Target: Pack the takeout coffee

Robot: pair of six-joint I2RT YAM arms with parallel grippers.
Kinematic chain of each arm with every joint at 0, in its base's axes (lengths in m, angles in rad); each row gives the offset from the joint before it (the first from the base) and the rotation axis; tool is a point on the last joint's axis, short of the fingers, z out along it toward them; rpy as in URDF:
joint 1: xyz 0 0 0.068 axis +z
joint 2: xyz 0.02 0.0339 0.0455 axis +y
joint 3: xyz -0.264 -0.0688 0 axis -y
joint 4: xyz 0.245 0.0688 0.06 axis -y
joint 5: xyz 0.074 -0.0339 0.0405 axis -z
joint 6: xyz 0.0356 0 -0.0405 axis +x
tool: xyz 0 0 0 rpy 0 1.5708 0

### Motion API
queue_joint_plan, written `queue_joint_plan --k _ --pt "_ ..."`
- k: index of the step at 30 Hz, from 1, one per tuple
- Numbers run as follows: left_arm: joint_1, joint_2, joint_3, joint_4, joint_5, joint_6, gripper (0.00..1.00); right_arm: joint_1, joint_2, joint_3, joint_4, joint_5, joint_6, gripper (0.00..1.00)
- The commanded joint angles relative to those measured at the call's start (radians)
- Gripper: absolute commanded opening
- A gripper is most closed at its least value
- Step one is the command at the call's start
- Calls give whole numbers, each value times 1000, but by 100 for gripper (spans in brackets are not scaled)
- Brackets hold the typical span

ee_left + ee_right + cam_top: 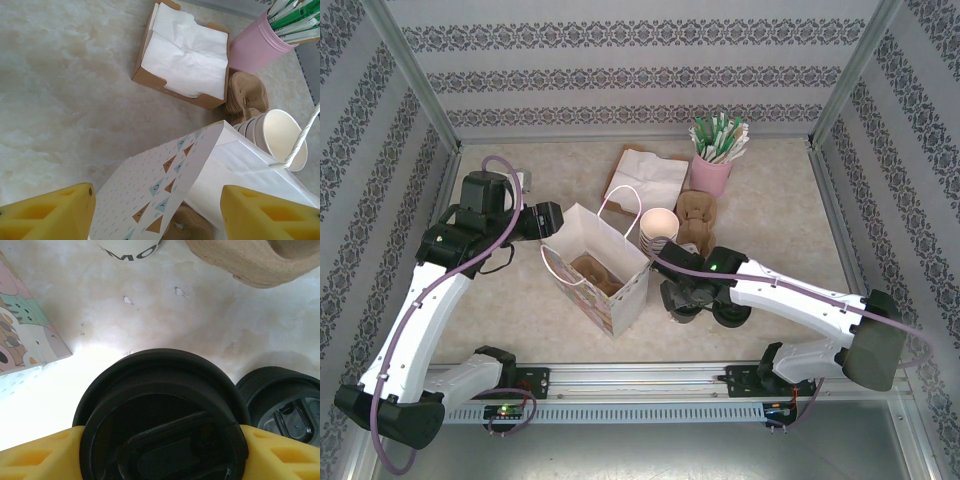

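Not packed yet: takeout coffee (160,410) stands on table (520,320) just right of paper bag (625,295), beside loose lid stack (282,400). right gripper (160,452) fingers straddle cup under lid; can't tell if clamped. left gripper (157,212) fingers spread across bag corner. Remaining: lift, lower into bag.

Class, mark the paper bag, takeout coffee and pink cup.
paper bag (630,297), top view, patterned end wall
takeout coffee (162,405), right wrist view, black lid's top
pink cup (710,180), top view, side wall
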State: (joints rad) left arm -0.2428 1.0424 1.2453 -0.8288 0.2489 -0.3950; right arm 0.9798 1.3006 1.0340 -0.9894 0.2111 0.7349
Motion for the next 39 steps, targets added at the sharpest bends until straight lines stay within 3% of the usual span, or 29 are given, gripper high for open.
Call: queue_joint_plan --k 1,8,18,26,35,39 --pt "-9 -19 -3 32 -8 -14 68 13 -55 50 -68 58 15 67" --pt "-10 -34 9 60 9 -23 68 5 -164 175 -173 113 -7 65" --pt "-10 -36 10 81 -19 -31 68 3 -175 556 -293 218 -135 63" --pt "7 -22 4 92 -45 -29 65 33 -58 823 -195 241 -260 62" --pt "208 -1 -48 139 47 -111 57 169 199 1110 -166 181 -366 62" --pt "243 8 -129 165 40 -137 56 217 306 1220 -184 130 -390 62"
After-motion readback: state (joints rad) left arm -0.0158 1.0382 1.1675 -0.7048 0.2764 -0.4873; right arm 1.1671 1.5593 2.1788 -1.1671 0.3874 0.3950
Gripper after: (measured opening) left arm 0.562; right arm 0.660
